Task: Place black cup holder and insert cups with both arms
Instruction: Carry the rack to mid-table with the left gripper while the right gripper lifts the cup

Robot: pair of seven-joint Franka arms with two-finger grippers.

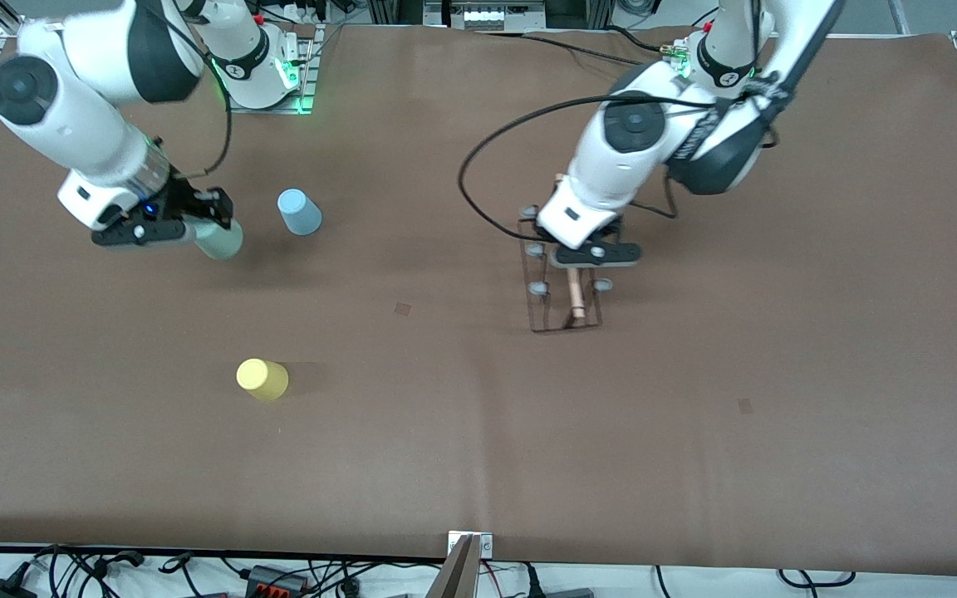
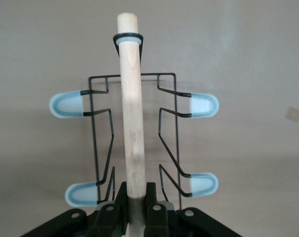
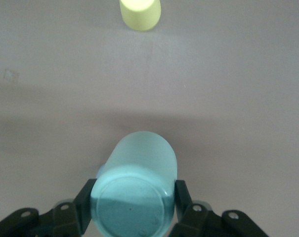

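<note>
The black cup holder hangs above the brown mat toward the left arm's end, its wooden rod on top. My left gripper is over it and shut on the rod, with the fingers pressed on both sides; pale pegs stick out sideways. My right gripper is shut on the pale grey-green cup, held bottom toward the wrist camera high over the mat. The light blue cup stands below it. The yellow cup stands nearer the front camera and shows in the right wrist view.
Two small square marks lie on the mat. A metal bracket and cables sit at the table's front edge. The arm bases stand along the back edge.
</note>
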